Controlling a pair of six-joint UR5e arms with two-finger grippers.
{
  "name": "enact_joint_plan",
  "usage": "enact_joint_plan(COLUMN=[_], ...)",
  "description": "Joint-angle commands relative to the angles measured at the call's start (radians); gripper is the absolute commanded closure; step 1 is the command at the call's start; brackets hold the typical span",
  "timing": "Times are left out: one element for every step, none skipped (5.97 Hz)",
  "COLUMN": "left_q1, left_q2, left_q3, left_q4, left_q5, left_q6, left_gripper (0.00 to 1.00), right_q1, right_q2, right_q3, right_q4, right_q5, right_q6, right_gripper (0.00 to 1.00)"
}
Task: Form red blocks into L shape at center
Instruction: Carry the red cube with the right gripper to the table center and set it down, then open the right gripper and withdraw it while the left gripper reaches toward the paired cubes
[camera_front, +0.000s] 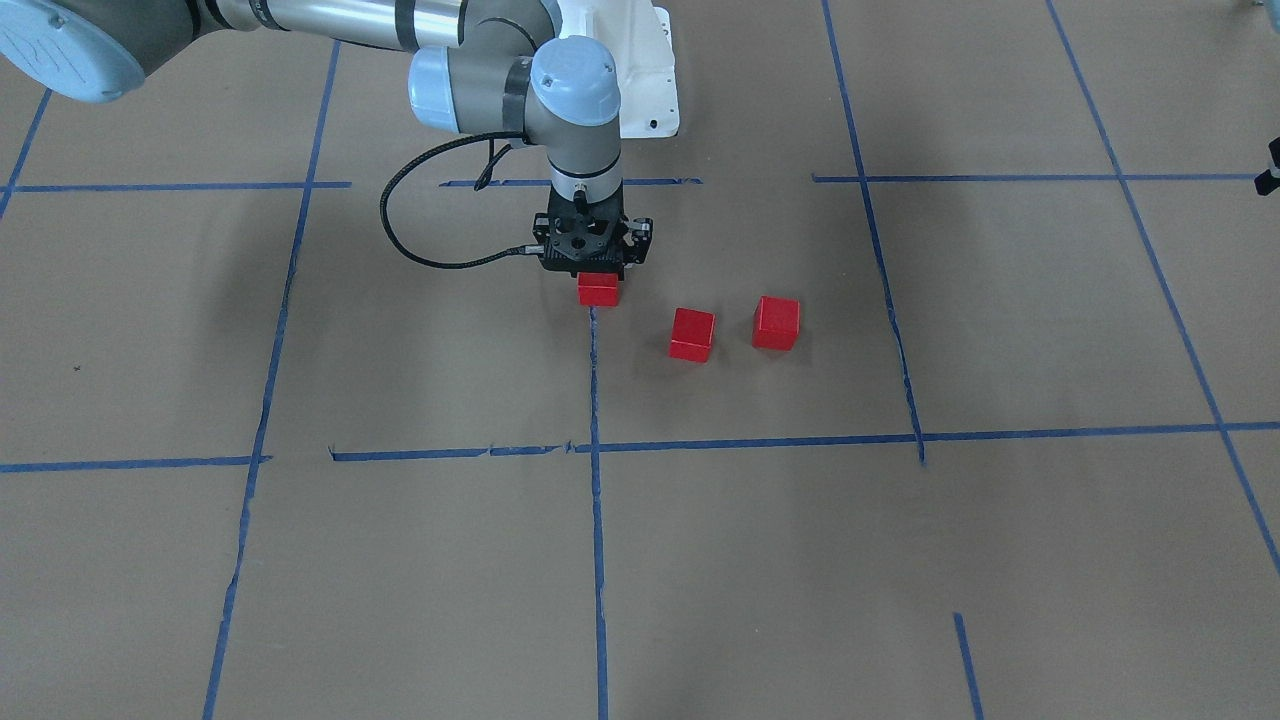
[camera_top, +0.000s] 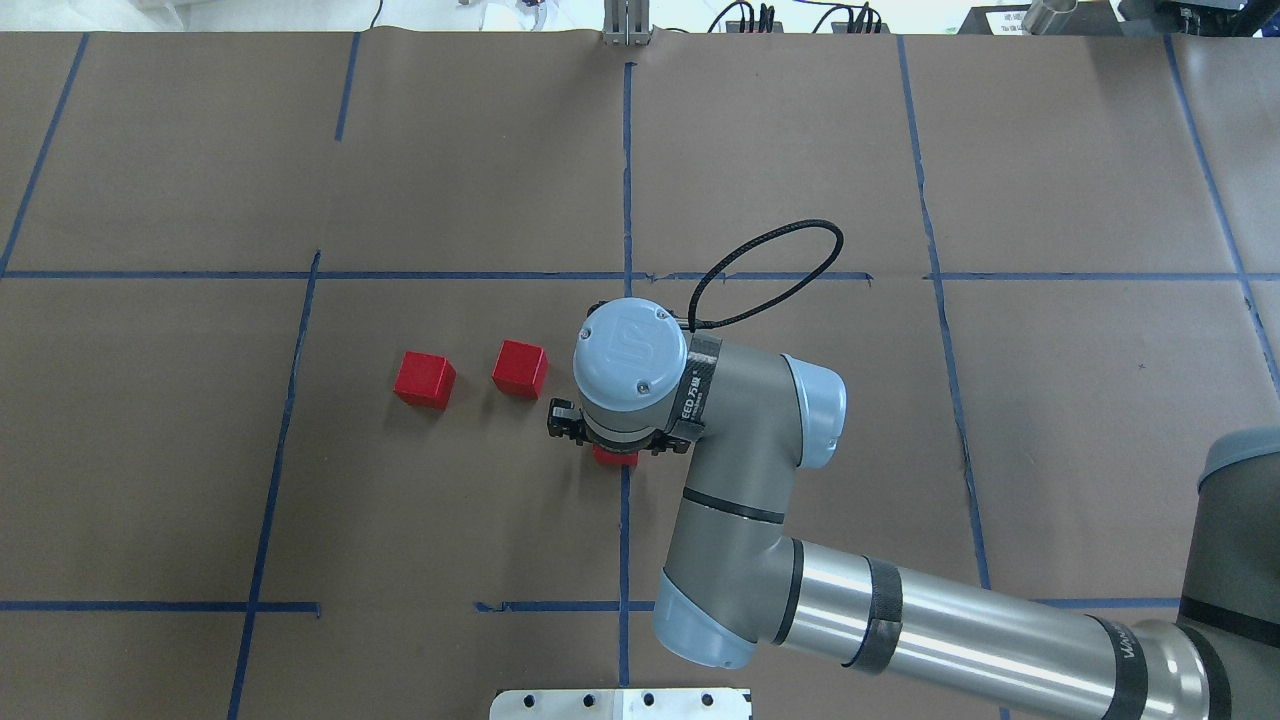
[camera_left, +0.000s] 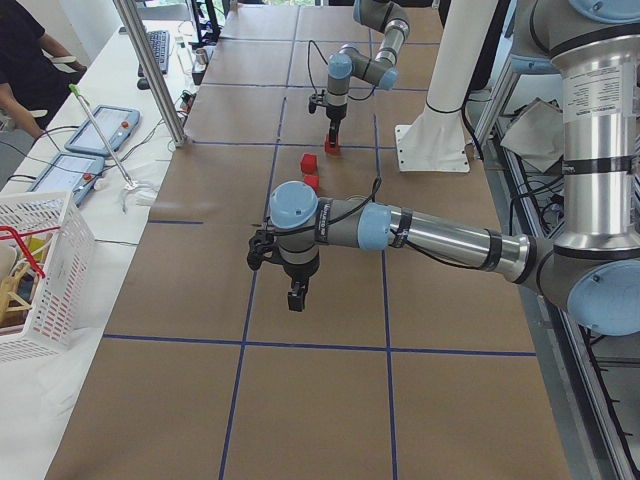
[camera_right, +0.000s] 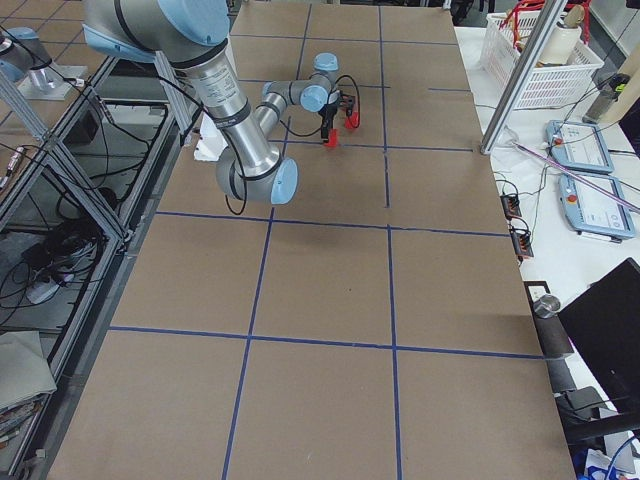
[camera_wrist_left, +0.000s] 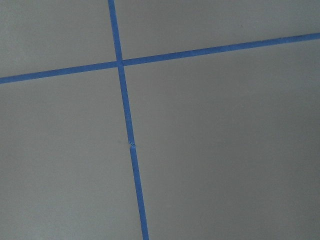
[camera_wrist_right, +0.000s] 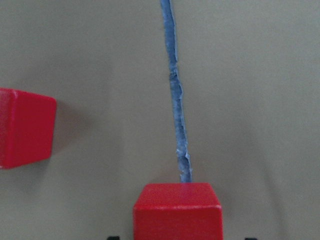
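Note:
Three red blocks lie in the center cell (camera_front: 450, 350). One red block (camera_front: 598, 291) sits on the vertical blue tape line; it also shows in the overhead view (camera_top: 614, 458) and the right wrist view (camera_wrist_right: 177, 210). My right gripper (camera_front: 598, 280) stands upright over it, open, its fingertips (camera_wrist_right: 113, 238) on either side with gaps. The second block (camera_front: 692, 334) and third block (camera_front: 776, 323) lie apart beside it on my left. My left gripper (camera_left: 297, 298) hangs over bare paper farther left; I cannot tell whether it is open or shut.
The white robot base plate (camera_front: 640, 80) lies just behind the center cell. A black cable loop (camera_front: 400, 230) hangs from my right wrist. A white basket (camera_left: 35, 260), teach pendants and a person are beyond the table's far edge.

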Motion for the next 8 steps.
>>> enact_joint_plan(left_q1=[0.047, 0.119, 0.203, 0.376, 0.496, 0.664, 0.78, 0.851], left_q2=[0.0, 0.0, -0.002, -0.012, -0.113, -0.288, -0.427, -0.601], left_q3=[0.001, 0.003, 0.001, 0.003, 0.004, 0.024, 0.044, 0.071], left_q4=[-0.005, -0.09, -0.245, -0.457, -0.594, -0.591, -0.516, -0.265], left_q5=[0.0, 0.0, 0.0, 0.008, 0.017, 0.043, 0.146, 0.179], left_q6=[-0.001, -0.031, -0.252, -0.52, -0.849, -0.895, -0.913, -0.912], left_gripper=[0.0, 0.0, 0.0, 0.0, 0.0, 0.0, 0.0, 0.0], right_q1=[0.043, 0.078, 0.1, 0.179, 0.274, 0.305, 0.339, 0.344], right_q2=[-0.046, -0.127, -0.274, -0.342, -0.4, -0.475, -0.534, -0.553], right_q3=[0.151, 0.341, 0.548, 0.595, 0.597, 0.625, 0.645, 0.652], right_q4=[-0.045, -0.094, -0.142, -0.144, -0.141, -0.141, -0.138, -0.133], right_q5=[-0.005, 0.002, 0.022, 0.11, 0.23, 0.235, 0.238, 0.239], right_q6=[0.001, 0.001, -0.002, -0.006, -0.066, -0.155, -0.226, -0.243], right_gripper=[0.0, 0.0, 0.0, 0.0, 0.0, 0.0, 0.0, 0.0])
